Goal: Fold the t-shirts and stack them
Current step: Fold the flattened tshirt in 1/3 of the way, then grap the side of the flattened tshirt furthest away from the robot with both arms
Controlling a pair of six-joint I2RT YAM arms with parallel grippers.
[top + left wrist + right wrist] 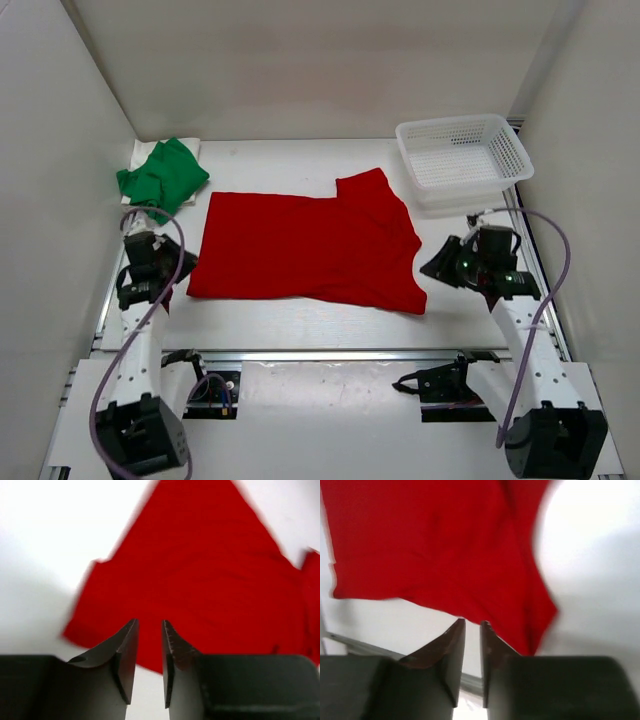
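The red shirt (310, 250) lies spread flat in the middle of the counter (300, 325), with one sleeve pointing toward the top of the frame at its right end. In the top view the left arm's head sits just off the shirt's lower left corner, and the right arm's head just off its lower right corner. Neither is on the cloth.

The left fingers (125, 650) stand slightly parted with nothing between them. The red cloth fills the upper middle and right of that blurred view, and its near edge runs just behind the tips. The right fingers (452, 650) show a narrow empty gap, with the shirt's corner hanging into the frame just above and right of them. Neither pair touches the cloth.

The green shirt (162, 175) lies folded in the upper left of the top view on a cream-white shirt (190, 146). A white basket (455, 122) stands at the upper right.
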